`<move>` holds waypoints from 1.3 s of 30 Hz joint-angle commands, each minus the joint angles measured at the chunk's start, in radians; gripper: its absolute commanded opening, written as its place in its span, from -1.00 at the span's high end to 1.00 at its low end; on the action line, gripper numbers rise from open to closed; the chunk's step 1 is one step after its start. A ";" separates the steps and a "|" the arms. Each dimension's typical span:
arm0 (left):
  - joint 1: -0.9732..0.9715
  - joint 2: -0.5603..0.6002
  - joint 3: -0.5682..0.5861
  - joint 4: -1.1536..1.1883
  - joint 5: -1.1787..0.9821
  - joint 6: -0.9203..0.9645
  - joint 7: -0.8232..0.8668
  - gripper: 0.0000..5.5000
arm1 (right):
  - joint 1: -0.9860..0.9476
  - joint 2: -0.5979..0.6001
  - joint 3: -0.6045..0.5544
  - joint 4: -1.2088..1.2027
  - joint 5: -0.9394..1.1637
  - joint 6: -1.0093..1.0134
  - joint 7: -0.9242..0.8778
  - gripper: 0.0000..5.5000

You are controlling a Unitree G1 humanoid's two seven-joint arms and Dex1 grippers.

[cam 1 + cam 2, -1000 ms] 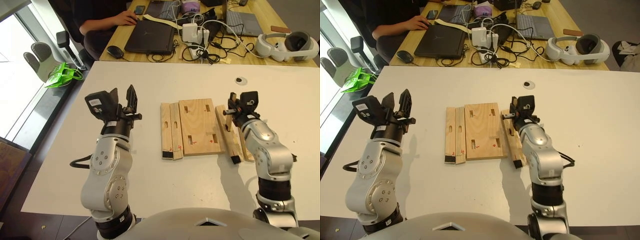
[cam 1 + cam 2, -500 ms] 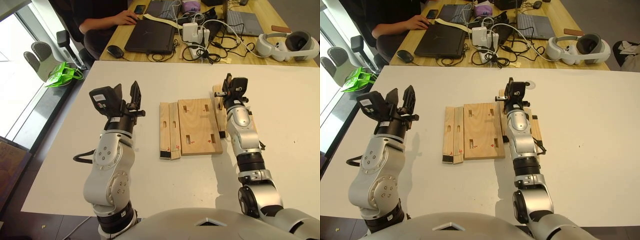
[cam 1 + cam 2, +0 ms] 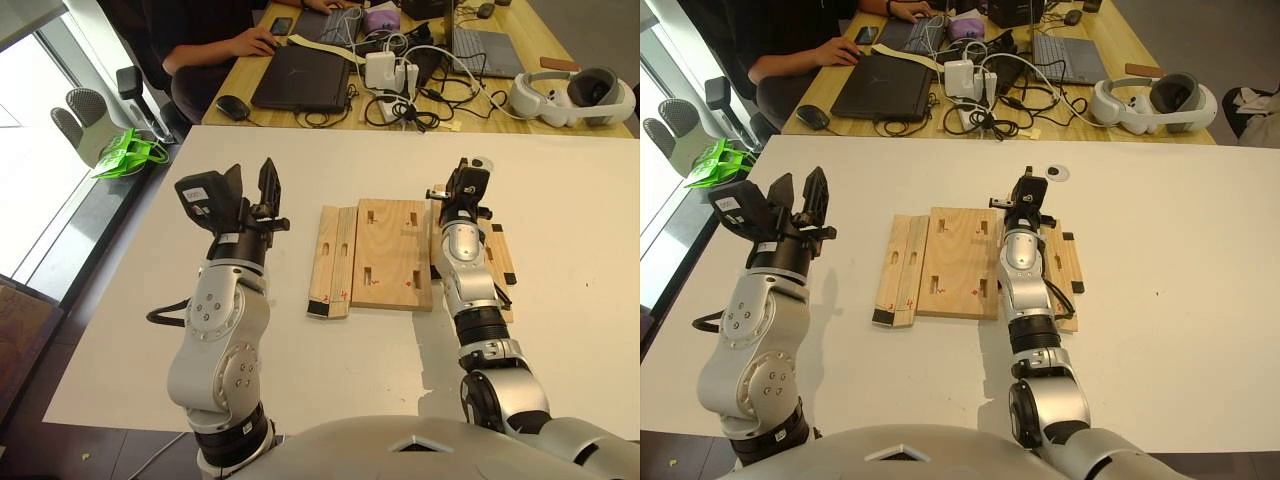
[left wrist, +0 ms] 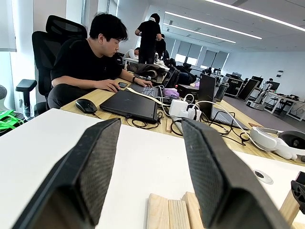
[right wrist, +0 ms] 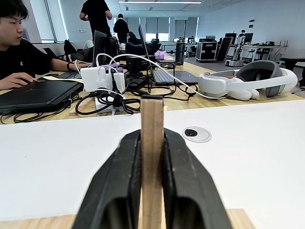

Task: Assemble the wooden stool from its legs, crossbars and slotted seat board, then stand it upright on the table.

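— Where's the pale rectangular slotted wooden seat board [image 3: 392, 254]?
— Flat on the white table [image 3: 300, 170], pale wooden bars [image 3: 332, 262] just beside it.
— The claws?
— Right gripper [image 3: 1028, 190] clenched on a thin upright wooden slat [image 5: 152, 119]; left gripper [image 4: 150, 157] spread wide, off to the left.

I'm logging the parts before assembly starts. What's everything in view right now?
seat board: one, pale wood, slotted, flat mid-table
wooden strips: two, pale, flat beside the board's left edge
wooden pieces: count unclear, pale, right of the board, partly under the right arm
wooden bar: one, pale, in the right gripper
table: one, white
cable cap: one, grey, far side of the table
laptops: three, desk behind
headset: one, white, desk behind
left gripper: open, raised left of the strips
right gripper: shut on the wooden bar
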 commanded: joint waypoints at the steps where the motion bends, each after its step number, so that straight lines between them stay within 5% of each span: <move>1: -0.006 0.005 -0.004 -0.012 0.012 -0.004 0.009 0.14 | 0.121 0.051 0.019 -0.191 0.036 0.216 0.011 0.86; 8: 0.005 -0.001 -0.010 -0.019 0.021 -0.016 0.019 0.14 | 0.147 0.006 0.042 -0.434 0.082 0.515 0.075 0.86; 14: 0.011 -0.002 -0.015 -0.019 0.024 -0.028 0.027 0.14 | 0.188 -0.030 0.088 -0.527 0.071 0.562 0.145 0.86; 28: -0.006 -0.001 -0.023 0.005 0.026 -0.045 0.019 0.14 | 0.047 -0.034 0.086 0.015 0.007 -0.133 0.184 0.86; 34: -0.008 -0.001 -0.026 0.009 0.027 -0.049 0.017 0.14 | 0.021 -0.030 0.072 0.135 0.008 -0.222 0.185 0.86; 39: -0.006 -0.001 -0.026 0.010 0.029 -0.052 0.017 0.14 | 0.009 -0.028 0.060 0.135 0.024 -0.246 0.192 0.53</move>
